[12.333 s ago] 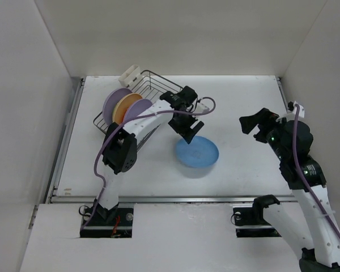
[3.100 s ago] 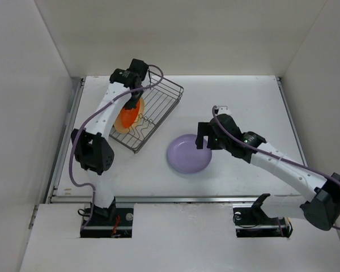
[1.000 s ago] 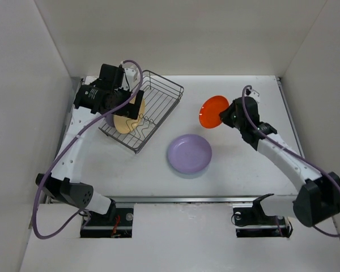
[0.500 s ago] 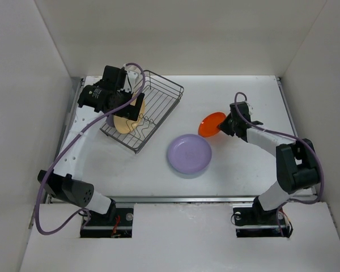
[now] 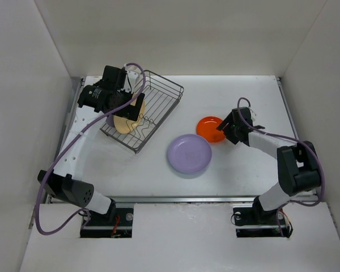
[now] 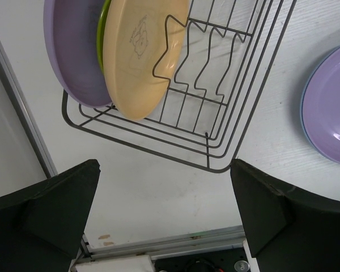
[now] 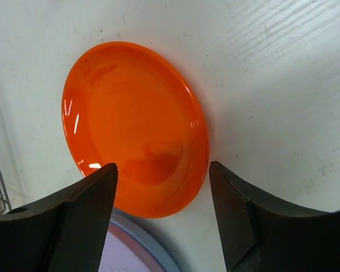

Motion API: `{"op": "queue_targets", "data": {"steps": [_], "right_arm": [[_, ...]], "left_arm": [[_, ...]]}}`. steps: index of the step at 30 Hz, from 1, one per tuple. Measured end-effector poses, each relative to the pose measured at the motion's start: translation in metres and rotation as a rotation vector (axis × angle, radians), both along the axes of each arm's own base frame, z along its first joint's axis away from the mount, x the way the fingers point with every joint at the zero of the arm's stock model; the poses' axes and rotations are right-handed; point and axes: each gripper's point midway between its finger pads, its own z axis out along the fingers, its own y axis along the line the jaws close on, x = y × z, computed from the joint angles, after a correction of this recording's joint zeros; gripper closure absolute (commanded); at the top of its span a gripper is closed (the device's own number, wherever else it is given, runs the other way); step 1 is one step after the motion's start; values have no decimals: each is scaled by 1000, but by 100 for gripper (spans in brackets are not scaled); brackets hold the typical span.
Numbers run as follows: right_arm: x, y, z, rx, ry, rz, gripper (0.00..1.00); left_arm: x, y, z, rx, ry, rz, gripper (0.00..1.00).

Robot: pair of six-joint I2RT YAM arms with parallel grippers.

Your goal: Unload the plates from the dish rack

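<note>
White table — right fingers spread either side of the red-orange plate, left fingers wide, empty.

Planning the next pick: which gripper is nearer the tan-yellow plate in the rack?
Left. The left gripper hovers above the dish rack, right by the tan-yellow plate, jaws open. The right gripper is across the table, beside the red-orange plate.
</note>
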Motion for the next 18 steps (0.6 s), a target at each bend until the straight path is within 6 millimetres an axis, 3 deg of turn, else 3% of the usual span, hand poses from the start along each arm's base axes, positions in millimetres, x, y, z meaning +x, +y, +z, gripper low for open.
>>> {"op": "queue_targets", "data": {"steps": [3, 6, 9, 11, 13, 18], "right_arm": [[-7, -3, 12, -10, -23, 0, 26], [-16, -4, 44, -35, -98, 20, 24], [-26, 8, 80, -48, -192, 67, 24], [-36, 18, 90, -49, -226, 104, 24], [-51, 25, 82, -53, -211, 137, 24], [-90, 41, 32, -96, -67, 234, 29]], "left_arm": [[0, 0, 0, -1, 1, -3, 0], [0, 0, 0, 2, 0, -8, 0], [-1, 0, -1, 3, 2, -10, 0], [-1, 0, -1, 2, 2, -11, 0], [-2, 0, 0, 2, 1, -11, 0], [-2, 0, 2, 2, -4, -14, 0]]}}
